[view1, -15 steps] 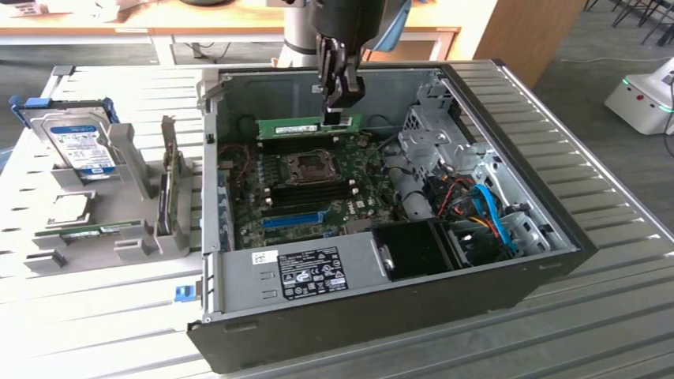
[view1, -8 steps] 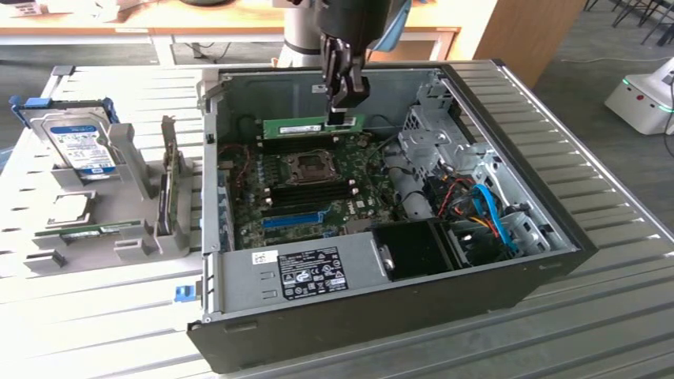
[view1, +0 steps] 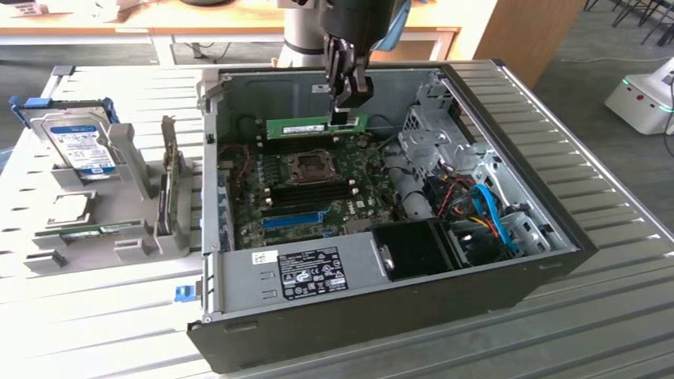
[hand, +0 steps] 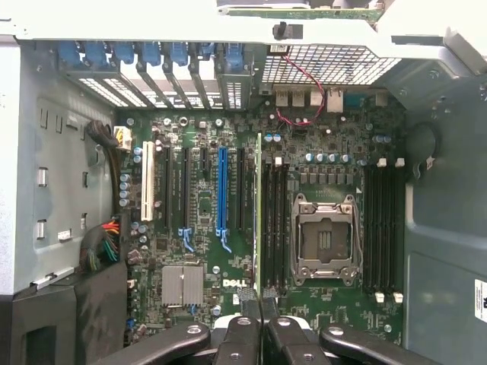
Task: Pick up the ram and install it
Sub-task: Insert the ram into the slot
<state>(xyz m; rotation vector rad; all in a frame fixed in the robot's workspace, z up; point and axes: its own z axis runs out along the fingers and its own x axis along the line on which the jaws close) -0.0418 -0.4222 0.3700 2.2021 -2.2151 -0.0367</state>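
The gripper (view1: 349, 112) is clamped on the ram (view1: 303, 125), which stands on edge (thin side down). Its long axis is level, crosses the exterior view, and runs parallel to the black slots (hand: 274, 228).

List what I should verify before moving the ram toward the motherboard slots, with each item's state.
1. Gripper shut on the ram: ok.
2. Ram parallel to the memory slots: ok.
3. Slots beside the CPU socket free of other sticks: ok.
4. Red cable clear of the slots: ok.
5. Ram seated in a slot: no.
6. Slot latches open: cannot tell.
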